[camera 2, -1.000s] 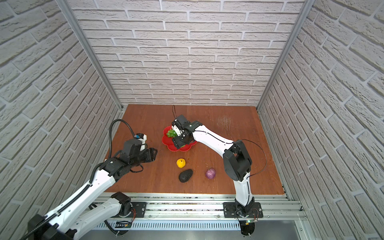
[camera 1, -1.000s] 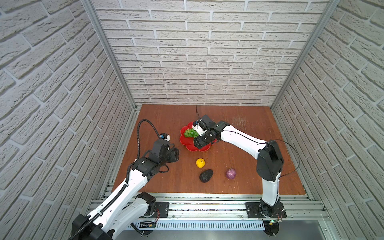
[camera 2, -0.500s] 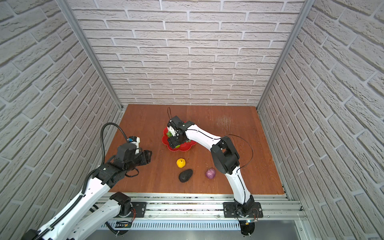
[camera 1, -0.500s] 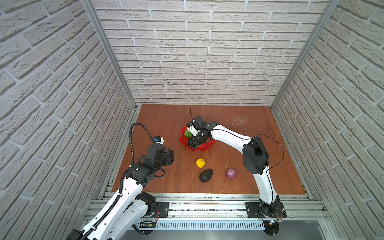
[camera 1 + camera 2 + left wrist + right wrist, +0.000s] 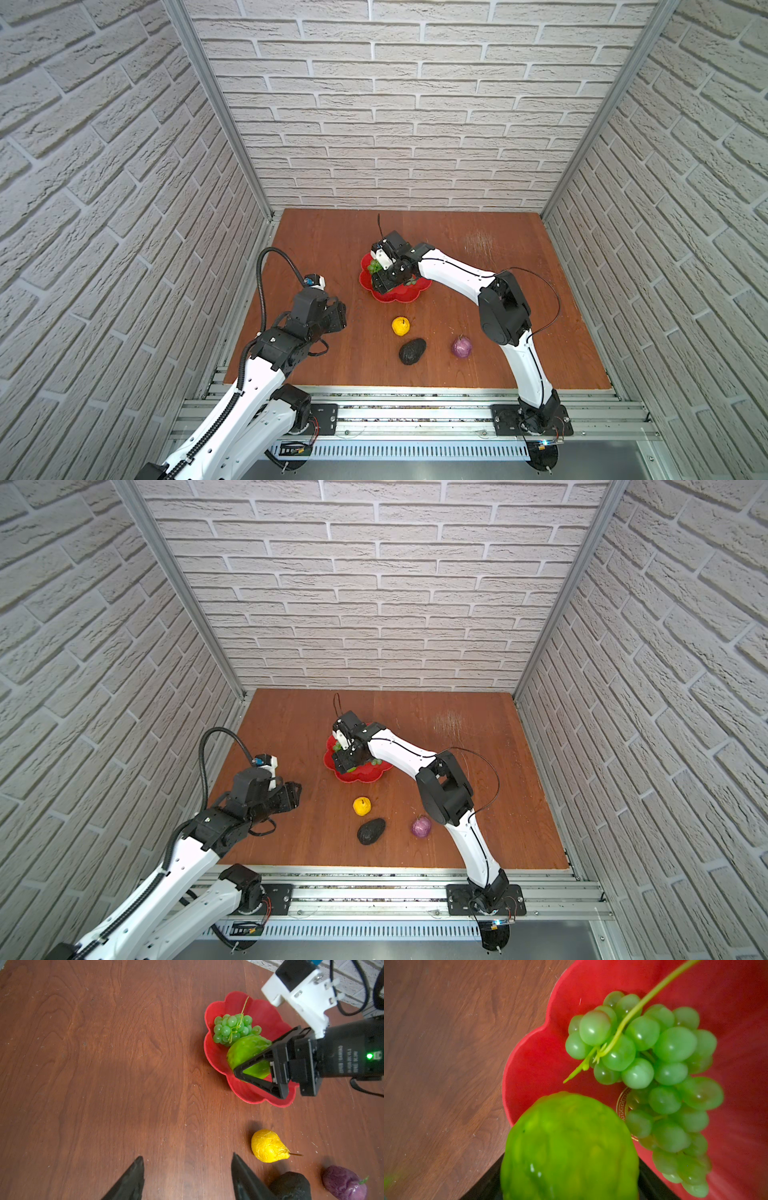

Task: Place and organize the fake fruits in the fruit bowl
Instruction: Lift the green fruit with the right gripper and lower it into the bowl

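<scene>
Right tool [image 5: 385,281]: reaches across to the bowl, just below the middle of the frame in both top views. Its jaws are closed around the green ball, about half spread.
Green ball [image 5: 247,1051]: bumpy and bright, gripped inside the bowl and just beside the grapes. Whether it touches the bowl's floor, I cannot tell.
Grapes [image 5: 664,1084]: lie inside the bowl with a thin stem running out toward the rim. They partly cover the gold emblem [image 5: 620,1105].
Bowl [image 5: 399,298]: red with a scalloped rim, sitting on the desk near the centre of the frame.
Yellow fruit [image 5: 400,326]: on the desk, just below the bowl in the top views and apart from it.
Avocado [image 5: 412,351]: dark, just below the yellow fruit and a touch right, near it but not touching.
Purple bulb [image 5: 462,347]: right of the avocado at lower centre, beside the right arm's elbow.
Left tool [image 5: 187,1178]: hovers over bare desk at left of centre in the top views. Its jaws are spread apart with nothing between them.
Desk [image 5: 332,241]: reddish-brown wood.
</scene>
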Controlling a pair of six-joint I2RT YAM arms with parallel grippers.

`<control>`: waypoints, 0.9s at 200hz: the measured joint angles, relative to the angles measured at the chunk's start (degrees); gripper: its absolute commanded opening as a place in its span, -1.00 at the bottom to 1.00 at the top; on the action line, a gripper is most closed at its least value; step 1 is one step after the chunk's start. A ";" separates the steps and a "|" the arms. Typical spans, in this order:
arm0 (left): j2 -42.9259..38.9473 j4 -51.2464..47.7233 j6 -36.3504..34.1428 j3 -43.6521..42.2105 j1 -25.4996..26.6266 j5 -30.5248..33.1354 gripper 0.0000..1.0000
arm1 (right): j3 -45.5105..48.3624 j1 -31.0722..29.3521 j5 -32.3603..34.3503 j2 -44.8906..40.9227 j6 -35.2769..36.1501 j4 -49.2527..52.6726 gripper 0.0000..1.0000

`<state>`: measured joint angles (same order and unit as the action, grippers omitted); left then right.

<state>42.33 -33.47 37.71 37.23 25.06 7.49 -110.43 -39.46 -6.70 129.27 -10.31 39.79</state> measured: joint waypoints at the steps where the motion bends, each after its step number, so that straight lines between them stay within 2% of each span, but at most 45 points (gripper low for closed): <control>1: 0.00 0.00 0.02 -0.02 0.00 0.02 0.33 | -0.17 0.00 0.00 0.13 0.00 0.00 0.28; 31: 0.00 0.00 0.00 -0.02 -0.22 0.00 0.33 | -3.37 0.13 -0.26 2.62 0.02 -0.07 0.30; 124: 1.01 0.07 0.02 -0.02 -0.42 0.00 0.34 | -5.20 0.26 0.83 4.98 0.31 0.48 0.35; 180: 2.64 0.42 0.04 -0.02 -0.61 0.00 0.34 | -5.66 0.48 1.75 5.42 1.20 0.76 0.48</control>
<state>44.97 -33.06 37.76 37.21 24.45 7.49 -116.09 -38.98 -4.95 134.69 -9.10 40.56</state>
